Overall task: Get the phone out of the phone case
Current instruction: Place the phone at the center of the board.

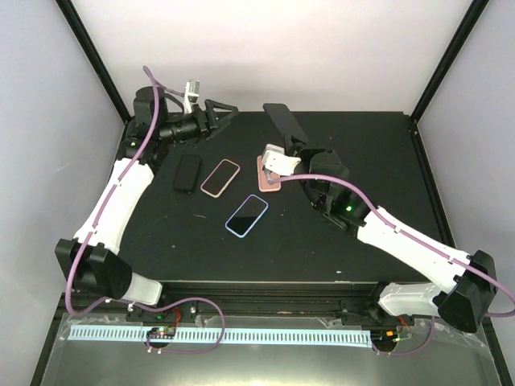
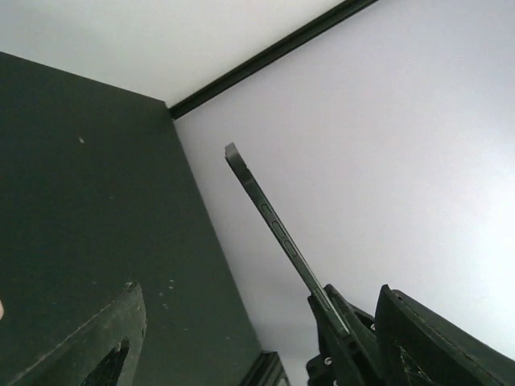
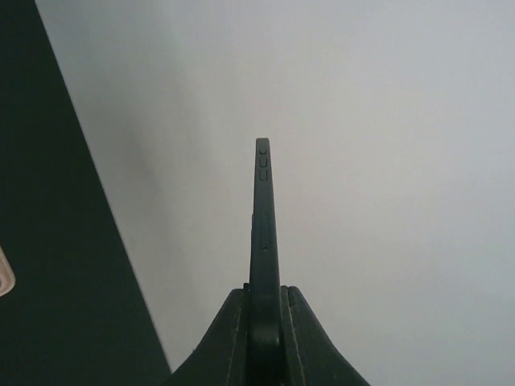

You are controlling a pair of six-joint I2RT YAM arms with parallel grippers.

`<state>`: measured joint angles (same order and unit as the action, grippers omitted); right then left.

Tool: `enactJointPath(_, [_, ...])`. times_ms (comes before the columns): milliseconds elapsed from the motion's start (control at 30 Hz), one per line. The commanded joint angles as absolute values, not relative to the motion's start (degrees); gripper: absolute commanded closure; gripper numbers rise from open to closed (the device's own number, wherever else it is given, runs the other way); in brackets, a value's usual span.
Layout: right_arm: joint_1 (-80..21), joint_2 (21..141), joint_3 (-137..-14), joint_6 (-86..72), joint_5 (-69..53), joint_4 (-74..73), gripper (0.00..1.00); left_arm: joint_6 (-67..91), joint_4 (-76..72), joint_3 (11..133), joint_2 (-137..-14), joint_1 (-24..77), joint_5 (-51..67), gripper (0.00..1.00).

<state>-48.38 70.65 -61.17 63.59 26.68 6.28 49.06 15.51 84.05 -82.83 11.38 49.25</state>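
My right gripper [image 1: 296,145] is shut on the lower end of a black phone [image 1: 282,121] and holds it tilted up above the back of the table. In the right wrist view the phone [image 3: 263,217] stands edge-on between my shut fingers [image 3: 229,330], side buttons showing. I cannot tell case from phone. My left gripper [image 1: 225,114] is open, level with the phone and to its left, not touching it. In the left wrist view the phone [image 2: 278,229] is a thin slanted edge between my spread fingers [image 2: 105,338].
Three phones lie flat on the black table [image 1: 362,161]: a black one [image 1: 187,172], one in a pink case [image 1: 220,178] and one in a blue case [image 1: 247,215]. A fourth pink one [image 1: 267,183] lies partly under my right wrist. White walls and black frame posts surround the table.
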Motion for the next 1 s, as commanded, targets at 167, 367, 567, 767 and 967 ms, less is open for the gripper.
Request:
enactJointPath(167, [-54.2, 72.1, -61.7, 74.2, 31.3, 20.5, 0.98, 58.8, 6.0, 80.1, -78.5, 12.7, 52.3, 0.2])
enactJointPath(367, [-56.2, 73.4, -61.0, 77.0, 31.7, 23.8, 0.98, 61.1, 2.6, 77.8, -76.5, 13.3, 52.8, 0.2])
enactJointPath(567, [-57.9, 74.1, -57.7, 81.8, 31.9, 30.7, 0.97, 61.8, 1.6, 76.4, -75.7, 14.2, 53.0, 0.2])
enactJointPath(767, [-58.4, 74.8, -53.1, 88.7, 30.7, 39.4, 0.96, 61.1, 1.5, 74.9, -75.4, 15.1, 52.2, 0.22])
enactJointPath(967, [-58.8, 75.7, -52.9, 90.0, 31.2, 41.6, 0.97, 59.4, 3.5, 73.9, -75.5, 17.0, 50.1, 0.26])
